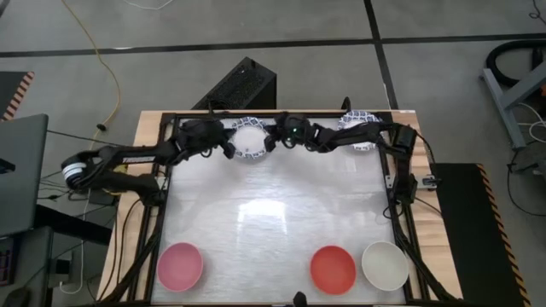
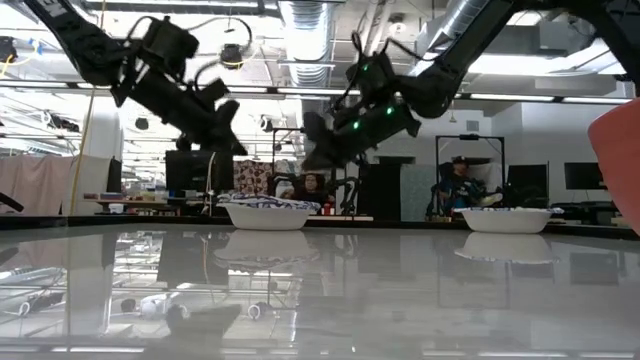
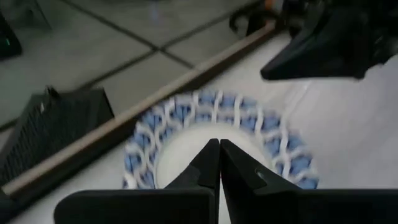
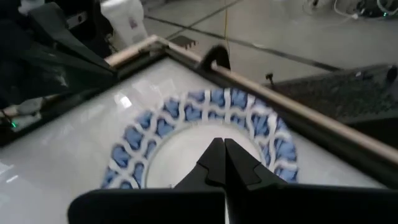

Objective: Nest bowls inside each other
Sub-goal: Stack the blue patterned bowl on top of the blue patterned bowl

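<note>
- The left gripper (image 1: 229, 150) is held above the table's far edge, at the left rim of a blue-patterned bowl (image 1: 251, 137); its two dark fingers (image 3: 208, 163) are pressed together with nothing between them.
- The right gripper (image 1: 270, 141) is held at the right rim of the same bowl, its fingers (image 4: 231, 163) likewise pressed together on nothing, with green lights lit on its wrist.
- In the low view both grippers are seen raised clear of that bowl (image 2: 267, 213), which rests on the table.
- In each wrist view the bowl's scalloped rim of blue and white is seen just beyond the closed fingertips.
- A second blue-patterned bowl (image 1: 358, 128) is set at the far right edge, partly covered by the right arm.
- Along the near edge a pink bowl (image 1: 180, 265) is placed at the left, and a red bowl (image 1: 333, 269) and a plain white bowl (image 1: 385, 264) stand just beside each other at the right.
- None of the visible bowls is nested in another.
- The glossy white table (image 1: 273, 222) is framed by a dark rail.
- No legible writing, brand or label is shown.
</note>
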Controlling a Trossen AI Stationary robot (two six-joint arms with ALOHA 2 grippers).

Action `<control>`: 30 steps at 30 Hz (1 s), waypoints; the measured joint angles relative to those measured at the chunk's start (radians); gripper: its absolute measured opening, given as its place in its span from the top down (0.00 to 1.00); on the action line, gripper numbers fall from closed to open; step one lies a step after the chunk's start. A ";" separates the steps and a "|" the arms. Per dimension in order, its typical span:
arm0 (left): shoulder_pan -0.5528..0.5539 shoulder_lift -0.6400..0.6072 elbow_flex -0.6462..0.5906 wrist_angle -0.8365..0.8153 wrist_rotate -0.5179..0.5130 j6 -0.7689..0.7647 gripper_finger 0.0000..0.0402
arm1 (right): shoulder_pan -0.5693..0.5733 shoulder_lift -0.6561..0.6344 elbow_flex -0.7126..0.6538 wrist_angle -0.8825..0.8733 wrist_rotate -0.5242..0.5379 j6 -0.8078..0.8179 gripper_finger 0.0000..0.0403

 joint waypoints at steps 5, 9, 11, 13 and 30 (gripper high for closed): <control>0.000 -0.115 0.000 -0.008 0.010 0.000 1.00 | -0.029 -0.126 0.000 -0.084 0.000 -0.029 0.95; 0.000 -0.192 0.000 -0.044 0.042 0.000 1.00 | -0.047 -0.237 0.000 -0.250 0.000 -0.100 0.88; -0.001 -0.223 0.000 -0.066 0.043 -0.003 1.00 | -0.050 -0.295 0.000 -0.346 0.000 -0.141 0.86; -0.002 -0.244 0.000 -0.089 0.042 -0.009 1.00 | -0.052 -0.345 0.000 -0.446 0.000 -0.182 0.84; -0.010 -0.276 0.000 -0.192 0.060 -0.061 1.00 | -0.018 -0.655 0.000 -1.340 0.216 -0.270 0.83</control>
